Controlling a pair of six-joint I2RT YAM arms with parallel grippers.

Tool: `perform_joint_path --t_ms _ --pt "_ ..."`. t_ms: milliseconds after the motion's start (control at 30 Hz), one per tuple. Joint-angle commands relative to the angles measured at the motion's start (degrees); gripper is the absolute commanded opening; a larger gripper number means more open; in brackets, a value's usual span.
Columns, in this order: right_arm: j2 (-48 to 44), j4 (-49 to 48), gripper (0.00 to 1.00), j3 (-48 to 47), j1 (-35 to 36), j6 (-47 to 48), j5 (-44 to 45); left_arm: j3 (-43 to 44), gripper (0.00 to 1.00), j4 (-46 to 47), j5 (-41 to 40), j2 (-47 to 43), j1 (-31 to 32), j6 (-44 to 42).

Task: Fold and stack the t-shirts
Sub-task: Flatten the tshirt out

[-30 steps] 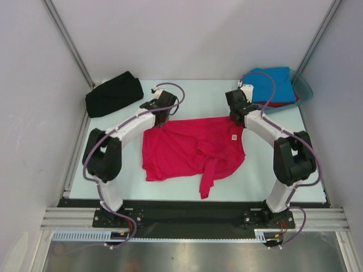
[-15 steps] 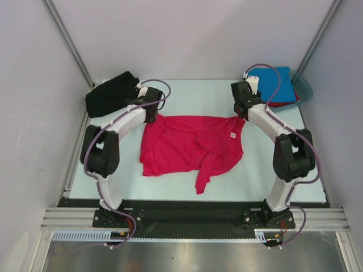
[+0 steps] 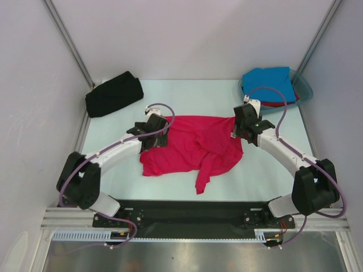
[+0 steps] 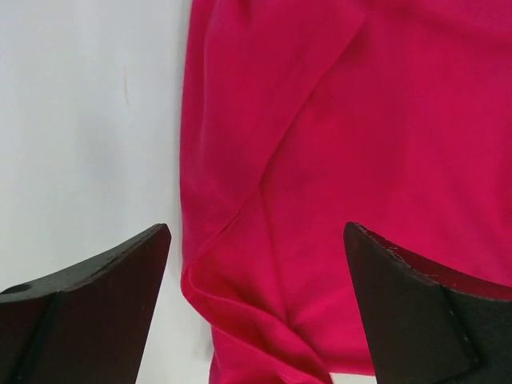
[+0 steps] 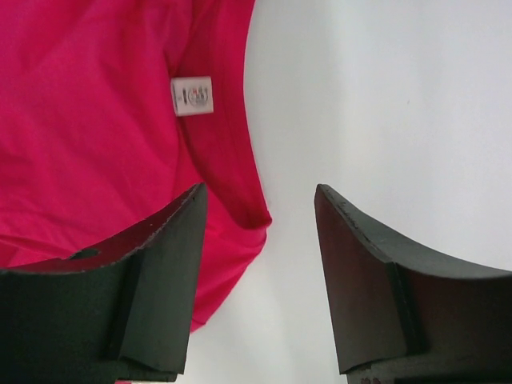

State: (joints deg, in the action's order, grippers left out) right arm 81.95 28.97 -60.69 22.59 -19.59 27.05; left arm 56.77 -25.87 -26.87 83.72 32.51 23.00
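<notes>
The crimson-pink t-shirt [image 3: 193, 148] lies rumpled in the middle of the table, one sleeve trailing toward the near edge. My left gripper [image 3: 155, 137] hovers open over its left edge; in the left wrist view the gripper [image 4: 256, 232] has a fold of the pink cloth [image 4: 336, 144] below its wide jaws, untouched. My right gripper [image 3: 242, 128] is open over the shirt's right edge. The right wrist view shows this gripper [image 5: 260, 190] above the hem and bare table, the white neck label [image 5: 192, 96] just ahead. A folded black t-shirt [image 3: 113, 95] sits back left. A blue t-shirt [image 3: 269, 82] lies on a red one [image 3: 282, 103].
The blue and red shirts rest in a translucent teal tub [image 3: 304, 89] at the back right corner. Grey walls and slanted metal posts close in the table. A black rail runs along the near edge by the arm bases.
Both grippers have opened and let go of the pink shirt's far corners. Both arms have drawn back toward the near side, and the shirt now lies on the table.
</notes>
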Motion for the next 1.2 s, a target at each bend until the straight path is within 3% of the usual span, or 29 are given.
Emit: perform_joint_path --t_ms 0,233,433,600,867,1167 --pt "-3.3 0.9 0.61 1.7 1.1 -2.6 -2.6 -1.8 0.96 1.7 0.6 4.3 -0.1 3.2" --pt "-5.5 3.8 0.61 2.8 2.9 -5.4 -4.5 -0.3 0.94 -2.8 2.0 6.5 2.8 4.8" --pt "-6.7 3.6 0.61 8.1 2.7 -10.8 -5.3 -7.4 0.94 -3.7 3.8 3.4 4.6 9.8" --pt "-4.5 -1.9 0.61 9.5 2.8 -9.4 -9.9 -8.8 0.94 -0.4 3.1 3.5 4.6 9.4" --pt "4.2 -10.0 0.6 7.1 1.7 -8.7 -17.1 -1.2 0.94 -1.1 1.1 7.3 4.6 7.1" --pt "10.3 -18.3 0.47 6.3 0.2 -9.2 -23.6 -2.8 0.94 -0.5 0.8 5.1 4.6 6.8"
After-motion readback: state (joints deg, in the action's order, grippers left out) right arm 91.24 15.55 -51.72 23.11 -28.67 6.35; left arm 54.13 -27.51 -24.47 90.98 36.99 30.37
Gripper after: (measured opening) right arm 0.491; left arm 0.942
